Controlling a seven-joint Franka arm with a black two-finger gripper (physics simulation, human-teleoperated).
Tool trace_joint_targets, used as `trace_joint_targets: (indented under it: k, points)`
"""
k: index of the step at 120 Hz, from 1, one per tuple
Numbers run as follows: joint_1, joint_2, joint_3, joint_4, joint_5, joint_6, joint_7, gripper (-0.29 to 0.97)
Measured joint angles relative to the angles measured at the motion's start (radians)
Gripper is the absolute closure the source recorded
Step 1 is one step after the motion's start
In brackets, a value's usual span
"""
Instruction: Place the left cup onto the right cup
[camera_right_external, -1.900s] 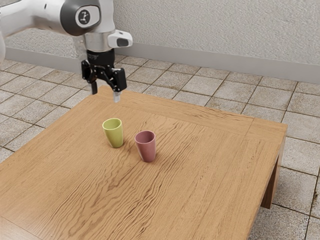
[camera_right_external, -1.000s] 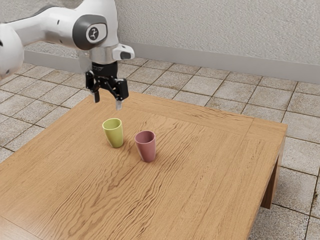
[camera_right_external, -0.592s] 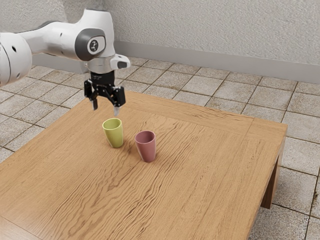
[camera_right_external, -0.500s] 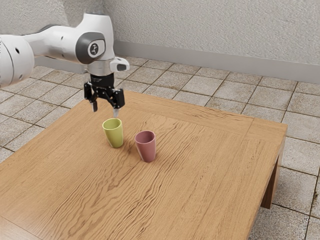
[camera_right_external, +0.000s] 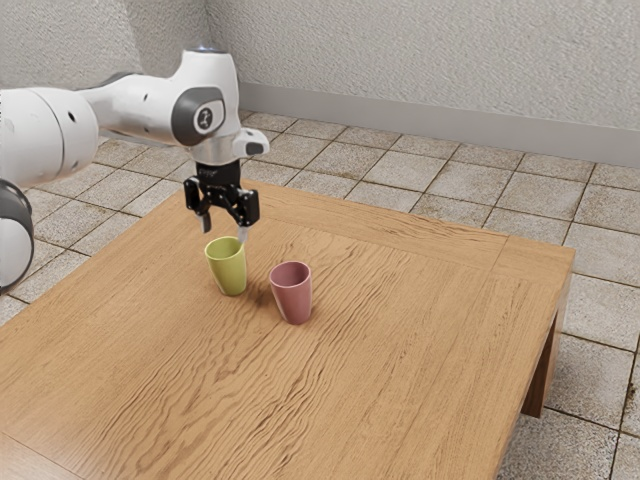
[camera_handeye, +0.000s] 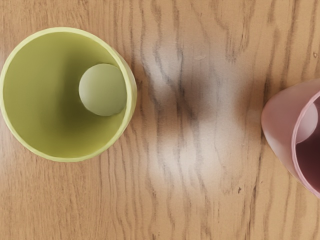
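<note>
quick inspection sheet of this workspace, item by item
surface: wooden table, bare grain around the cups
job's things: green cup and pink cup, both upright, mouths up, side by side with a gap; not stacked
clutter: nothing seen
jaws: open, close above the green cup, holding nothing
cables: nothing seen
surroundings: tiled floor, rough grey wall

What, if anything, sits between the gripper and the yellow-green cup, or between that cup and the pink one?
Nothing visible. The open black gripper hovers just above the upright yellow-green plastic cup, and only bare wooden table separates that cup from the upright pink plastic cup.
</note>
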Motion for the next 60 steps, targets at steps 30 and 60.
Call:
trace_joint_targets:
  k: [30,60]
  points:
    - [0.031,0.073,-0.026,0.061,0.0,0.009,0.017,0.12]
    - [0.06,0.123,-0.042,0.074,0.0,0.019,0.029,0.13]
